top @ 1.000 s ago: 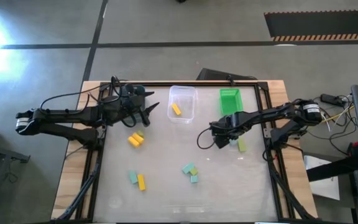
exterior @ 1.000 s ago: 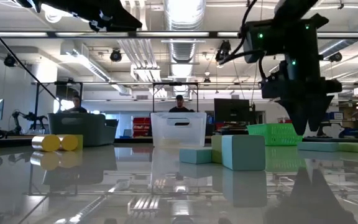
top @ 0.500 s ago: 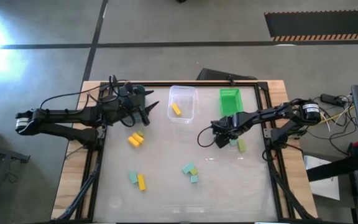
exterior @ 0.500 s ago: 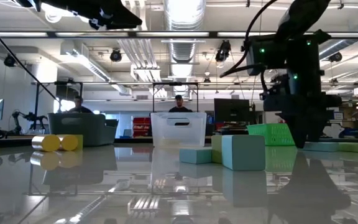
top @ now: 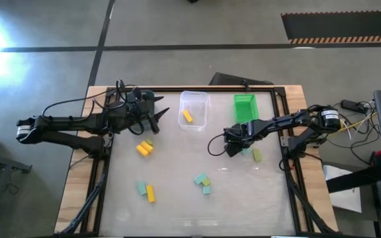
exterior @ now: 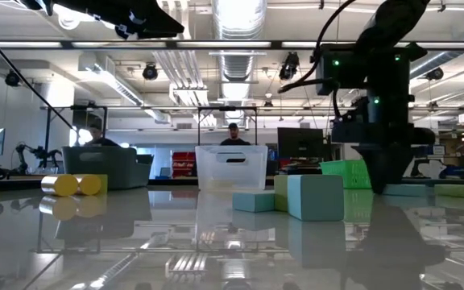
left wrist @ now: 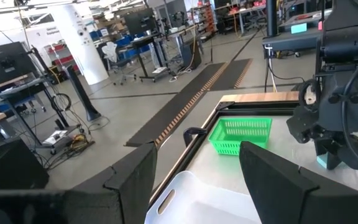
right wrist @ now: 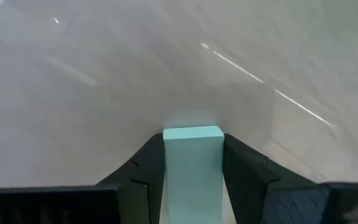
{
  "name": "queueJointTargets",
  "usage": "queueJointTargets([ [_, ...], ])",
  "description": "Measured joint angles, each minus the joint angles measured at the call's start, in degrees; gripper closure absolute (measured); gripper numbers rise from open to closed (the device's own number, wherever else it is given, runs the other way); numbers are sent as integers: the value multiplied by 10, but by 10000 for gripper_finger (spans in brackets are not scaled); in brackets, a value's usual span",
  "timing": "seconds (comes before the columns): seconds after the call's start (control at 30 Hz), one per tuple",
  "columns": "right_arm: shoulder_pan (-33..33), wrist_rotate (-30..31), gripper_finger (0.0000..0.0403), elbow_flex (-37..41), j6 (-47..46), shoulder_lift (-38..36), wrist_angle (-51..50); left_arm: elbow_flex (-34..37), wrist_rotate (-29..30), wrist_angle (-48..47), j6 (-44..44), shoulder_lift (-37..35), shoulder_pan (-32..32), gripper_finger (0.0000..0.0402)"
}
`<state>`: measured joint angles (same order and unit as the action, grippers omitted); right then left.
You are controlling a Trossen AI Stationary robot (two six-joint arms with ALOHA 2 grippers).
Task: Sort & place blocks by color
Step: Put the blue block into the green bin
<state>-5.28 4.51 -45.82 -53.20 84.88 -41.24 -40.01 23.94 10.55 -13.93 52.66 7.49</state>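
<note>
From above we see a pale tabletop (top: 177, 211) with a dark arm on each side. The right hand (top: 233, 149) is lowered close to the surface near the right edge, in front of the bright green bin (top: 244, 106); its own camera shows the two dark fingers (right wrist: 135, 171) pressed against both sides of a teal-mint block (right wrist: 193, 168), so it is grasping that block, whose lower end is cut off by the frame. In the overhead picture the arm hides most of this block; only a sliver of teal shows beside a pale yellow-green bar (top: 257, 155) lying just next to the hand. The left hand (top: 159, 119) hangs near the back left, beside the clear bin (top: 194, 110), with its fingers spread apart and nothing between them. One yellow bar (top: 188, 116) lies inside the clear bin. Two yellow blocks (top: 143, 149) sit close together left of centre, with a small greenish piece at their edge that is too small for us to make out. Nearer the front lie a teal and yellow pair (top: 146, 191) and a cluster of teal and green cubes (top: 203, 181). The dark teal bin (exterior: 107, 167) appears in the level view, but the left arm covers it from above.
</note>
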Motion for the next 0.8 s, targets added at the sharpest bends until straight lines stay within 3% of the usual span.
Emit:
queueJointTargets([
  [0.17, 0, -3, 287, -32, -1, -7, -10, 0, 0, 0, 1, 0, 0, 188],
  [0.4, -19, 13, 287, -153, 62, -19, -112, 1, 0, 1, 1, 3, 0, 188],
  [0.6, -99, 58, 287, -238, 157, -13, -180, 1, 0, 7, 0, 1, 0, 188],
  [0.8, -218, 61, 287, -248, 240, -14, -181, 1, 0, 6, 0, 1, 0, 188],
])
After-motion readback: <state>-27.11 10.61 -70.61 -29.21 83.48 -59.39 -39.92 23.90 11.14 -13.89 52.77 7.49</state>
